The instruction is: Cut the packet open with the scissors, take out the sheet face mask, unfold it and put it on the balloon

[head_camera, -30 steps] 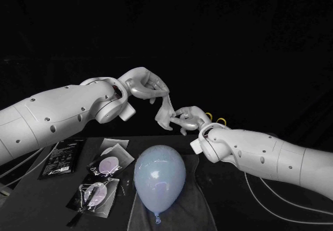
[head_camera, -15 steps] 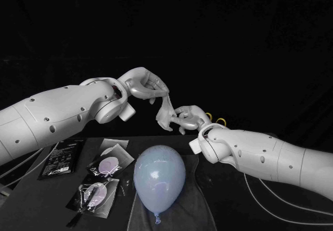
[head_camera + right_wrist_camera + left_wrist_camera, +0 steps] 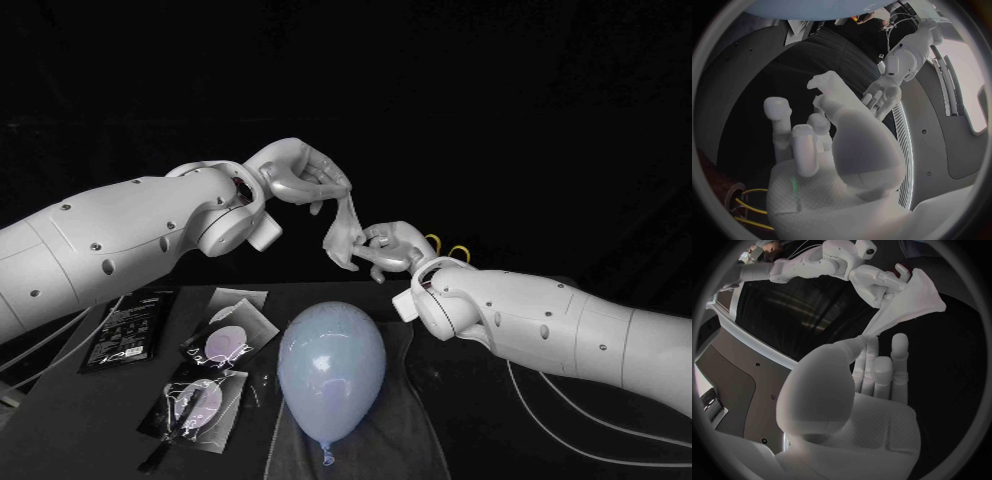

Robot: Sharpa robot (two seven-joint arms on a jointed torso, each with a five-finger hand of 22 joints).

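The sheet face mask (image 3: 343, 222) is held in the air past the far end of the table (image 3: 462, 440), stretched as a narrow, bunched strip between the two hands and not yet spread flat. Its long axis is seen to run steeply, from high on the left down to low on the right. The upper end is pinched in the curled fingers of the left hand (image 3: 299, 178). In the left wrist view that end is drawn to a twisted point, and the sheet fans wider towards the other hand. The lower, wider end is gripped by the right hand (image 3: 389, 248), whose fingers are closed round it.

The balloon (image 3: 332, 360) lies below the mask and nearer than it, in the middle of the table, on what is taken to be a dark grey cloth (image 3: 404, 430). Its long axis runs from far to near, with the knot at the near end. Its far, rounded end is found just beside the right arm, so the right hand is judged the nearer of the two to it.

For the mask to be laid on, it is judged that it must be opened out and carried down and nearer, its long axis brought in line with the balloon's.

Several packets (image 3: 228, 335) lie on the left of the table, just beside the balloon.
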